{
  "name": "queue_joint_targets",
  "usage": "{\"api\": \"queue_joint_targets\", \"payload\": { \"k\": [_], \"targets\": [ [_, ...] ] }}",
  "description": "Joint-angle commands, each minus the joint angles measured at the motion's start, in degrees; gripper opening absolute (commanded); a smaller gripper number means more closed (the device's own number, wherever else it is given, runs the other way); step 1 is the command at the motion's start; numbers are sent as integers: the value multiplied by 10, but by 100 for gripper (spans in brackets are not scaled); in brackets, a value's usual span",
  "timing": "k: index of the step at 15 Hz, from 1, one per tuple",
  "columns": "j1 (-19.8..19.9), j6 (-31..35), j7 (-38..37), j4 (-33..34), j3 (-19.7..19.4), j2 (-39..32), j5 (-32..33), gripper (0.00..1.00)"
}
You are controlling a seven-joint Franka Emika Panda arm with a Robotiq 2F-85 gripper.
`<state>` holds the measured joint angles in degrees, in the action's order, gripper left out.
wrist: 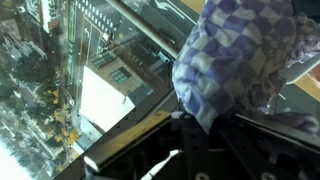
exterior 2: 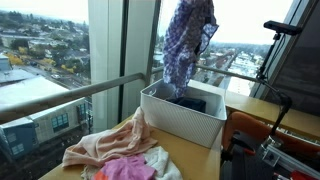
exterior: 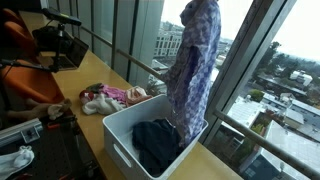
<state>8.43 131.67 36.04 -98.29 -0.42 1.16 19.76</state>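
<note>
Looks like a high-rise office or lab: floor-to-ceiling windows over city rooftops at right, long wooden desk along the glass, orange chair and camera gear upper left.

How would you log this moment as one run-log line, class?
gripper: shut on checked cloth | cloth: hanging over white bin | bin: dark clothes inside | table: pink clothes beside bin

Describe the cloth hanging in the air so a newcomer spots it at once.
Find the wooden table along the tall windows, then the white bin standing on it. Hanging straight above that bin is the purple-and-white checked cloth; unlike the dark garment inside the bin and the pink clothes heaped beside it, it alone is checked and hanging.
</note>
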Motion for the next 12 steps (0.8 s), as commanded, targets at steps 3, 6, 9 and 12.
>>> {"api": "queue_joint_targets", "payload": {
  "k": [3, 6, 9, 12],
  "targets": [
    [-15, 53, -23, -165, -25, 67, 10, 1],
    [-20, 62, -29, -211, -25, 69, 3, 1],
    [-29, 72, -44, -246, -21, 60, 5, 1],
    [-35, 77, -59, -274, -22, 54, 11, 1]
  ]
}}
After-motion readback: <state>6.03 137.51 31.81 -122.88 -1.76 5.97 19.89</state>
